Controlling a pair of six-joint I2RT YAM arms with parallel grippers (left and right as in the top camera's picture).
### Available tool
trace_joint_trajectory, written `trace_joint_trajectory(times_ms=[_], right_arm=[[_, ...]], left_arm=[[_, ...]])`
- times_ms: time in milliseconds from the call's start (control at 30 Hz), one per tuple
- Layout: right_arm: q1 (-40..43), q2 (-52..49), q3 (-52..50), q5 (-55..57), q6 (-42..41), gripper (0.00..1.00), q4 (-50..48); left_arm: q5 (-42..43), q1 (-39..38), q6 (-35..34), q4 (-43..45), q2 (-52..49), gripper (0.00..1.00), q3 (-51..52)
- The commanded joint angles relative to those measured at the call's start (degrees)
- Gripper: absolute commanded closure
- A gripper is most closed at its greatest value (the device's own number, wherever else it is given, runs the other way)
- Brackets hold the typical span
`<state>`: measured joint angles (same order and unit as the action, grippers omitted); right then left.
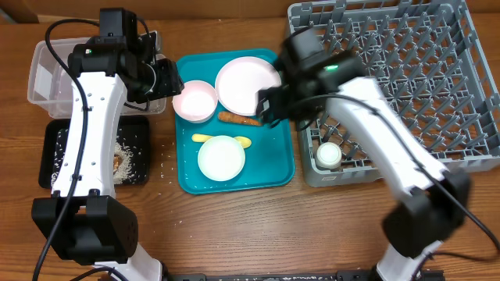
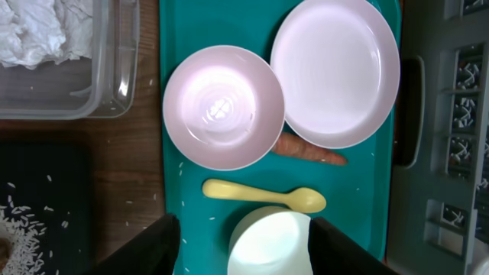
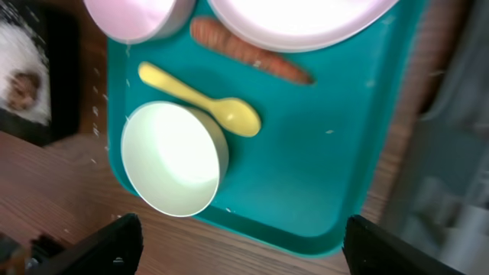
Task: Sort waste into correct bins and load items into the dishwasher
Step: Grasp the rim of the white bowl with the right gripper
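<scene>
On the teal tray (image 1: pixel 273 168) lie a white-pink plate (image 1: pixel 247 84), a pink bowl (image 1: pixel 194 100), a pale bowl (image 1: pixel 221 157), a yellow spoon (image 1: pixel 221 140) and an orange carrot piece (image 1: pixel 238 119). My left gripper (image 1: pixel 166 80) is open and empty, hovering at the tray's left edge; its wrist view shows its fingers (image 2: pixel 244 248) either side of the pale bowl (image 2: pixel 271 243), well above it. My right gripper (image 1: pixel 269 105) is open and empty above the tray's right side. A white cup (image 1: pixel 329 154) stands in the grey rack (image 1: pixel 406 78). The napkin (image 2: pixel 42 30) lies in the clear tub (image 1: pixel 47 74). The red wrapper is out of view.
The black tray (image 1: pixel 58 156) at the front left holds loose rice (image 1: pixel 125 160) and a brown lump (image 3: pixel 23 88). A few rice grains lie on the wood beside the teal tray. The rack fills the right side of the table.
</scene>
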<state>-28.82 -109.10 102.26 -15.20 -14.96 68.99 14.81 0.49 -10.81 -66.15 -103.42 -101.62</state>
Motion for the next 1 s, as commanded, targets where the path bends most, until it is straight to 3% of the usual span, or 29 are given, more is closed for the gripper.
trace_joint_trajectory(times_ms=[0,167,267,567,667,767,867,900,967], right_arm=[[-4.2,-5.0,-0.3,-0.5,-1.6,0.17,-0.5],[-8.7,-10.4,-0.3,-0.5,-1.6,0.24,-1.6],[-10.6,-13.0,-0.3,0.7,-3.0,0.34,-2.8],[-11.0,-15.6,-2.4,3.8,-4.9,0.45,-7.5],[-11.0,-15.7,-4.3,4.7,-4.9,0.53,-9.4],[-11.0,-15.7,-5.2,5.1,-5.1,0.67,-10.2],[-11.0,-15.6,-5.3,5.1,-5.1,0.92,-10.3],[-11.0,-15.6,-5.3,5.1,-5.3,0.96,-10.4],[-10.8,-15.6,-4.6,5.1,-5.9,0.96,-10.0]], left_arm=[[0.3,-0.5,0.2,-0.6,0.2,0.44,-0.7],[-0.4,-0.6,0.3,-0.7,0.1,0.43,-0.7],[-1.4,-0.6,0.5,-0.7,0.0,0.43,-0.7],[-3.0,-0.6,0.5,-0.7,0.0,0.43,-0.7],[-3.2,-0.6,0.5,-0.7,0.0,0.43,-0.7],[-3.3,-0.6,0.5,-0.7,0.0,0.43,-0.7],[-3.7,-0.5,0.5,-0.6,0.0,0.43,-0.7],[-3.9,-0.5,0.5,-0.6,0.0,0.43,-0.7],[-4.5,-0.5,0.5,-0.5,0.0,0.43,-0.7]])
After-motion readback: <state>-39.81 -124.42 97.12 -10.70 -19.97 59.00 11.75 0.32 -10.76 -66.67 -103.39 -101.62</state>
